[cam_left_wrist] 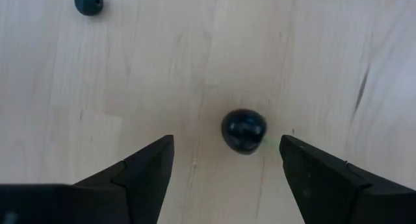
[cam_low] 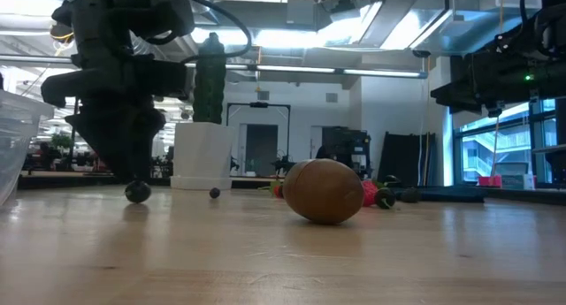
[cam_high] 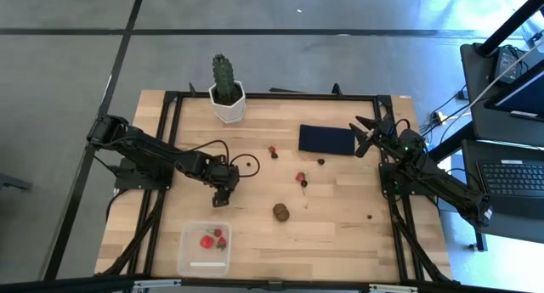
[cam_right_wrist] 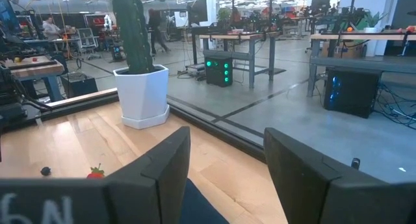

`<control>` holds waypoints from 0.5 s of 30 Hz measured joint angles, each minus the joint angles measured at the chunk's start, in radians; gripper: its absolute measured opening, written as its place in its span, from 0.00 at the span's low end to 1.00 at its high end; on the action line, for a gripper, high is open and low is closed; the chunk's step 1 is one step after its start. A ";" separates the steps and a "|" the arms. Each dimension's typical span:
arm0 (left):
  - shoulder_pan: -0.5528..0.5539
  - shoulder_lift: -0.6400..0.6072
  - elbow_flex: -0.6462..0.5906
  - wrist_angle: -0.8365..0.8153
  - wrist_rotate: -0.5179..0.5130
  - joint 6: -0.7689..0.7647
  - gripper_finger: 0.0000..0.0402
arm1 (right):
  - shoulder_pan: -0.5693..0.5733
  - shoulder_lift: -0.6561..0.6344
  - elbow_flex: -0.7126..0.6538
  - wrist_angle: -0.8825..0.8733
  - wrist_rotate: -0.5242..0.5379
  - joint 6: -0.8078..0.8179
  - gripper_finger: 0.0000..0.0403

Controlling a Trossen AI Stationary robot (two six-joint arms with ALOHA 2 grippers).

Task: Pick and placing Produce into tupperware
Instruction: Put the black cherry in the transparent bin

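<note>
My left gripper (cam_high: 223, 194) is open and points down just above the table, left of centre. A dark round berry (cam_left_wrist: 244, 130) lies on the wood between its fingers, nearer one of them and touching neither; it also shows in the low view (cam_low: 137, 192). A second berry (cam_left_wrist: 88, 2) lies farther off. The brown kiwi (cam_high: 280, 211) rests on the table at the centre. Two strawberries (cam_high: 300, 178) (cam_high: 273, 150) and more berries (cam_high: 321, 161) (cam_high: 369, 216) lie scattered. The clear tupperware (cam_high: 189, 257) stands near the front left with strawberries (cam_high: 206, 240) inside. My right gripper (cam_high: 367, 133) is open and empty at the far right.
A green cactus in a white pot (cam_high: 227, 93) stands at the far edge. A flat dark navy rectangle (cam_high: 327, 140) lies near my right gripper. Black frame rails (cam_high: 170, 149) run along the table's sides. Bare wood lies between the kiwi and the tupperware.
</note>
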State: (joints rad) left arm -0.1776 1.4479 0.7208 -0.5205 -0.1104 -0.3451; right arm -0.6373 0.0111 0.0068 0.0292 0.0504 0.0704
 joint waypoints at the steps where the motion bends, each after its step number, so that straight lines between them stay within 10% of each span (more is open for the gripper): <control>1: 0.000 0.000 0.000 0.000 0.000 -0.011 0.68 | 0.000 0.000 0.000 0.000 0.000 0.000 0.49; 15: 0.000 0.000 0.000 -0.001 0.000 -0.046 0.68 | 0.000 0.000 0.000 0.000 0.000 0.000 0.49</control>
State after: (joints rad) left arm -0.1776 1.4479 0.7208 -0.5213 -0.1104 -0.3907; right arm -0.6373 0.0111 0.0068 0.0292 0.0505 0.0704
